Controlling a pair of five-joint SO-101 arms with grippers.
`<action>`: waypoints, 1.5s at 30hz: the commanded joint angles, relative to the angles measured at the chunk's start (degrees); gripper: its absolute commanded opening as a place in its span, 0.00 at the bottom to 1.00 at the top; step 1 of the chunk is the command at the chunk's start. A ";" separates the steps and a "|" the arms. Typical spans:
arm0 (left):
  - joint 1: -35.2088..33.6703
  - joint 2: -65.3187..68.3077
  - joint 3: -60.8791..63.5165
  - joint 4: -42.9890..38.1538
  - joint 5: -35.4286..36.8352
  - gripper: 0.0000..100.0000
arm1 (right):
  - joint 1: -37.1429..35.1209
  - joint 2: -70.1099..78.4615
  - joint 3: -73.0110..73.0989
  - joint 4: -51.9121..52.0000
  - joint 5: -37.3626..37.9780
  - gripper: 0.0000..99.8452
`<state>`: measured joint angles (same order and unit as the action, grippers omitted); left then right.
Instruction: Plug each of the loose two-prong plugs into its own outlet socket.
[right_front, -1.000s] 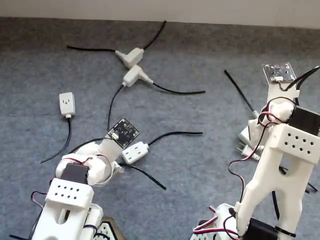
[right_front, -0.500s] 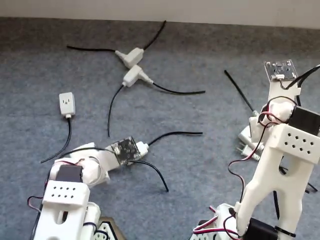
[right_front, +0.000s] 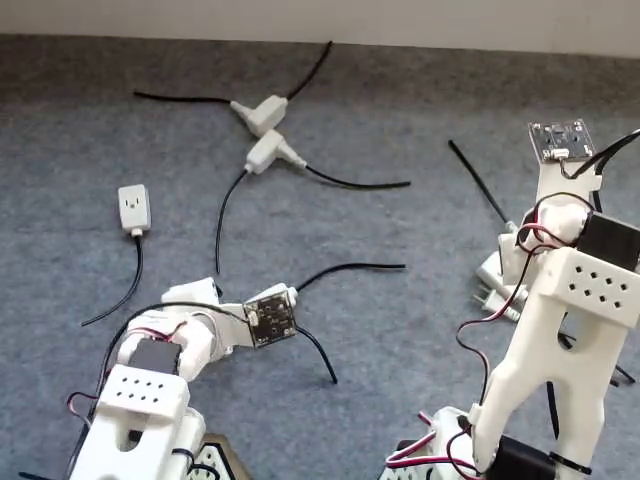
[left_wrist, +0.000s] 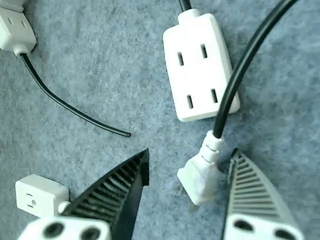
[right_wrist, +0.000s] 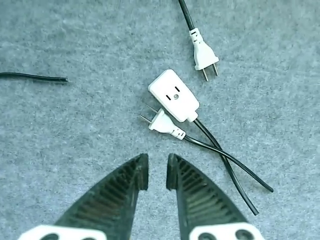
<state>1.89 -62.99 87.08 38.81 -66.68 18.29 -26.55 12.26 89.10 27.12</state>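
In the left wrist view my left gripper (left_wrist: 190, 157) is open low over the carpet. A white two-prong plug (left_wrist: 200, 177) on a black cord lies between its fingers, close to the grey finger (left_wrist: 247, 187). Just beyond it lies a white outlet block (left_wrist: 200, 67) with two sockets facing up. In the high view this arm's wrist (right_front: 272, 318) covers that block. My right gripper (right_wrist: 156, 162) hangs slightly open, holding nothing, above a white single socket (right_wrist: 174, 95). One loose plug (right_wrist: 162, 122) lies beside that socket, and another plug (right_wrist: 204, 54) lies farther off.
A small cube socket (left_wrist: 35, 195) and another socket (left_wrist: 12, 25) lie near the left gripper. In the high view, two joined white connectors (right_front: 265, 130) sit at the back and a lone socket (right_front: 134, 207) at the left. Black cords (right_front: 350, 268) cross the grey carpet.
The left arm's wrist has swung from left of the outlet block to over it, hiding the block in the high view. The cord end near it shifted slightly. The right arm stayed still.
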 joint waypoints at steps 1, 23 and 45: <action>-3.12 -0.75 3.56 -7.91 -6.33 0.16 | 0.75 0.04 -0.13 -0.40 0.53 0.08; -3.91 -0.84 -4.44 -12.75 -0.70 0.02 | 3.12 0.04 -0.13 -0.48 0.70 0.08; -2.24 4.70 -22.99 11.78 0.97 0.18 | 3.74 -0.57 6.20 -0.84 0.62 0.08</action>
<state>-0.84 -61.58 68.00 50.15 -65.98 21.71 -26.55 17.80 89.10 27.12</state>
